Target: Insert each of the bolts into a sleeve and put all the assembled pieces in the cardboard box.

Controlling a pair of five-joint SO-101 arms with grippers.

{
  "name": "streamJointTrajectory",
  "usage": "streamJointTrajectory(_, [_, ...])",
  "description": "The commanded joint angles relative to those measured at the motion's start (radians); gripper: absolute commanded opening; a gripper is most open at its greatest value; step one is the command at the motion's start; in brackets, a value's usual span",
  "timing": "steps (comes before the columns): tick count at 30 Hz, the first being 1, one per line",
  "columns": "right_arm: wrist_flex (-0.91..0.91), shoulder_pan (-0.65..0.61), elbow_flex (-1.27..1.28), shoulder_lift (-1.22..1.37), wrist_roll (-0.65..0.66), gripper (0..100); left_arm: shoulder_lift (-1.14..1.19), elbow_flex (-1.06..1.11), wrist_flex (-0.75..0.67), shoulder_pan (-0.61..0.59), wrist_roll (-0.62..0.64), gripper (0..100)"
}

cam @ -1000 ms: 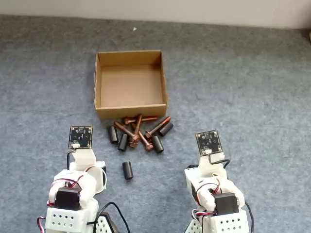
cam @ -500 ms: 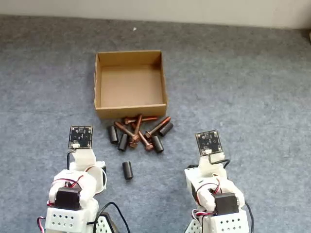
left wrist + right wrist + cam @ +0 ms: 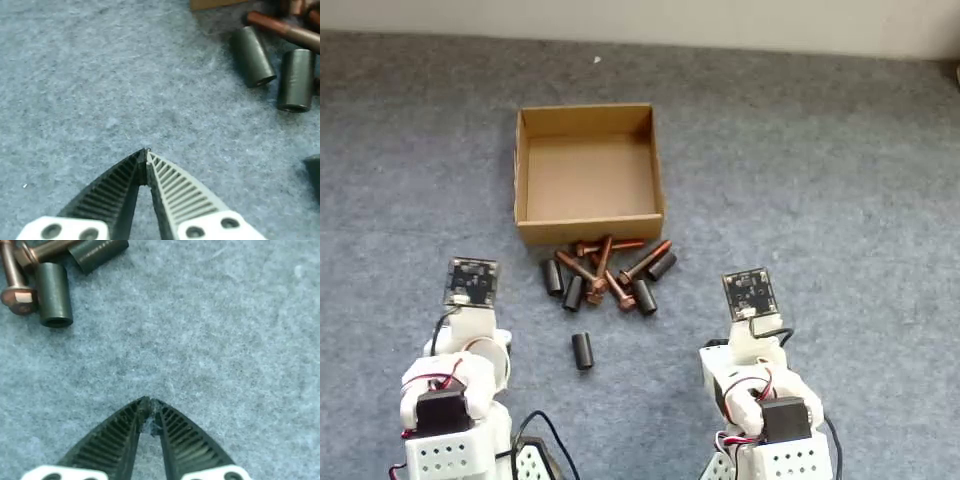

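The open cardboard box (image 3: 590, 229) sits at the middle of the table with nothing inside. Just in front of it lies a heap of copper bolts (image 3: 607, 264) with dark sleeves (image 3: 574, 292) among them, and one sleeve (image 3: 582, 351) lies apart, nearer the arms. My left gripper (image 3: 146, 153) is shut and holds nothing, low over bare carpet to the left of the heap; two sleeves (image 3: 252, 57) and a bolt (image 3: 280, 28) lie ahead of it. My right gripper (image 3: 148, 403) is also shut with nothing in it, to the right of the heap, a sleeve (image 3: 54, 294) and a bolt (image 3: 13, 286) ahead of it.
Grey carpet (image 3: 820, 170) covers the table, with open room on both sides of the box and heap. The two arm bases (image 3: 445, 425) stand at the near edge. A pale wall strip (image 3: 720, 15) runs along the far edge.
In the high view the left arm has swung a little to the left, away from the heap. The right arm, the bolts and the sleeves have not moved.
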Motion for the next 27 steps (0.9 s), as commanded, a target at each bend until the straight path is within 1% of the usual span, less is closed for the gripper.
streamJointTrajectory(1, [-0.005,0.01,0.147,-0.005,0.002,0.6,-0.007,-0.025,-0.063,-0.053,-0.023,1])
streamJointTrajectory(4, [-0.018,0.01,0.133,-0.005,-0.005,0.5,-0.007,-0.015,-0.077,-0.047,-0.023,1])
streamJointTrajectory(7, [-0.041,0.033,0.05,-0.005,-0.006,0.5,-0.007,-0.012,-0.077,-0.048,-0.021,1])
streamJointTrajectory(8, [-0.039,0.05,0.013,-0.005,-0.021,0.5,-0.007,-0.01,-0.077,-0.05,-0.021,1])
streamJointTrajectory(11, [-0.036,0.082,-0.12,0.007,-0.126,0.5,-0.005,-0.008,-0.075,-0.051,-0.023,1])
streamJointTrajectory(14, [-0.008,0.07,-0.24,0.022,-0.152,0.5,-0.005,-0.008,-0.075,-0.051,-0.023,1])
streamJointTrajectory(17, [0.018,0.039,-0.366,0.133,-0.173,0.5,-0.005,0.013,-0.086,-0.05,-0.025,1])
streamJointTrajectory(21, [0.018,-0.018,-0.538,0.403,-0.244,0.9,-0.005,0.05,-0.153,-0.051,-0.025,1])
streamJointTrajectory(24, [0.01,-0.111,-0.642,0.593,-0.25,1.0,-0.005,0.054,-0.164,-0.053,-0.025,1])
streamJointTrajectory(27, [0.008,-0.232,-0.725,0.739,-0.25,1.1,-0.005,0.054,-0.163,-0.053,-0.025,1])
